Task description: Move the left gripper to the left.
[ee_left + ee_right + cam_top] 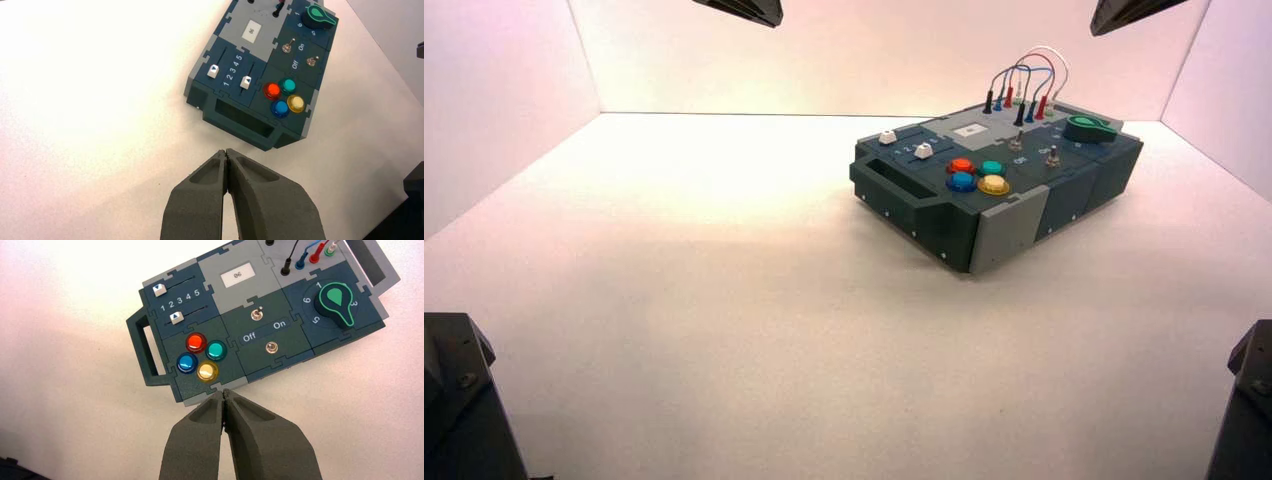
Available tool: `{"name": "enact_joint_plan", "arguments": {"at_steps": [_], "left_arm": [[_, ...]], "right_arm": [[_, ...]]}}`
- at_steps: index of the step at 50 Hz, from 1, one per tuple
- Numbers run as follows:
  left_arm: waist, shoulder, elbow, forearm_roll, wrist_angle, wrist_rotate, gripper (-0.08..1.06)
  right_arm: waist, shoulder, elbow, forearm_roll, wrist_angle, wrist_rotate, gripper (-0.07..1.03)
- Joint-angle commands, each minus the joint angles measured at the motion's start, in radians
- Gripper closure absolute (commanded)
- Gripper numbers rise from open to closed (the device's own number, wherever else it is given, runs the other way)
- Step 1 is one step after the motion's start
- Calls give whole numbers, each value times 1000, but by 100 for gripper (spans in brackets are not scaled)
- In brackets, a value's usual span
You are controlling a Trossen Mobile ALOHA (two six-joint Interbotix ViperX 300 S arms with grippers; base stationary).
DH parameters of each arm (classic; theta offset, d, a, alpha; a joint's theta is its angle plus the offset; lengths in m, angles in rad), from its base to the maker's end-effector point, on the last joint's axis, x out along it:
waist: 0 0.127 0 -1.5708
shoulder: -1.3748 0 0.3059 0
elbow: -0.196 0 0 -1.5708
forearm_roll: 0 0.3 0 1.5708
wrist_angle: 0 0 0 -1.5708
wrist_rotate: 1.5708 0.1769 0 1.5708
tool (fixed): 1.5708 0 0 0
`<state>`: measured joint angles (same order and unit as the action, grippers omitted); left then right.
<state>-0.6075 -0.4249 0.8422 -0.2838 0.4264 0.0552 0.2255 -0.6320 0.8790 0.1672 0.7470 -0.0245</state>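
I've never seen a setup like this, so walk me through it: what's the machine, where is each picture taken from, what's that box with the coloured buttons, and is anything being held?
It is a two-armed robot. One picture looks down from above; the other two come from cameras on each wrist.

The left gripper and right gripper are dark wedge pairs, both pinched shut and holding nothing.

On the white table sits a practice box with four buttons, two white sliders, two toggle switches, a green knob and plugged wires.

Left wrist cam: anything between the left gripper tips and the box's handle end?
Nothing. Left wrist view shows bare white tabletop between the shut left gripper and the box.
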Motion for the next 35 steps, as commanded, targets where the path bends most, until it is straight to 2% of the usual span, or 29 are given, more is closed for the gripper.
{"name": "enact_joint_plan", "arguments": {"at_steps": [1, 20, 25, 35], "left_arm": [[-3, -6, -20, 2, -9, 2, 100], [-3, 11, -18, 2, -25, 2, 100], [3, 18, -17, 12, -26, 3, 100], [77, 14, -15, 34, -26, 6, 100]], "right_arm": [[2, -5, -32, 5, -2, -3, 98], [2, -5, -32, 3, 0, -3, 98], [2, -5, -32, 3, 0, -2, 98], [2, -3, -28, 3, 2, -3, 98]]}}
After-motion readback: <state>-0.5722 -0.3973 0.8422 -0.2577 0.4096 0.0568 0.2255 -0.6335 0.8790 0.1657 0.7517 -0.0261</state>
